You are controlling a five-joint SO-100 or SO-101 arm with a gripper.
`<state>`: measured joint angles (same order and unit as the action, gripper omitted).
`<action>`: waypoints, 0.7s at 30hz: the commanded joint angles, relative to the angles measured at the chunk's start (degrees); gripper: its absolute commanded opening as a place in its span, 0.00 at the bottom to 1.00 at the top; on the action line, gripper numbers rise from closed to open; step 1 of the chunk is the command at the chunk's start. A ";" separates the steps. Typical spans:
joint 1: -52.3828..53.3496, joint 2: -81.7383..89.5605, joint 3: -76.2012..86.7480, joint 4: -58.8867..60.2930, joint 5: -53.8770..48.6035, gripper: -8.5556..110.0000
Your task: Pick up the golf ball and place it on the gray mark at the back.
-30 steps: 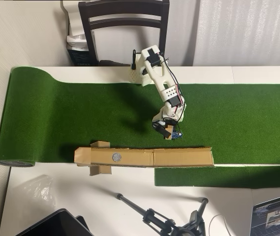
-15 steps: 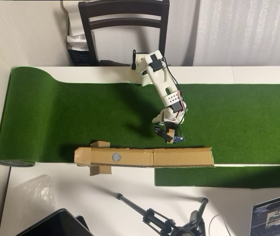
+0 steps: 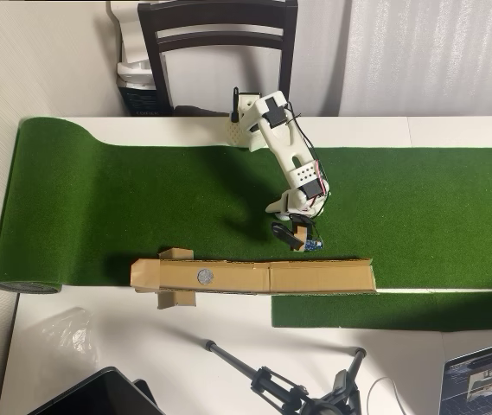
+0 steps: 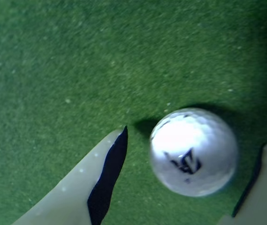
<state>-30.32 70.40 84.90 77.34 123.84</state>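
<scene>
End effector (image 4: 192, 152) spread, golf ball (image 4: 194, 151) between fingers

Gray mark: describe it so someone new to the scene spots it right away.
In the overhead view, find the long brown cardboard strip lying along the near edge of the green turf. The gray mark sits on its left part, beside the folded cardboard flaps. It is a small, flat, round gray spot, the only marking on the plain brown board.
</scene>
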 commanded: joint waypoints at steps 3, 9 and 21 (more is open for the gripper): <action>-0.26 1.49 -5.10 0.18 -0.44 0.44; -0.26 1.41 -5.10 0.18 -0.35 0.44; -0.26 1.41 -5.19 0.18 -0.18 0.37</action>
<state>-29.88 70.40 84.90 77.43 123.84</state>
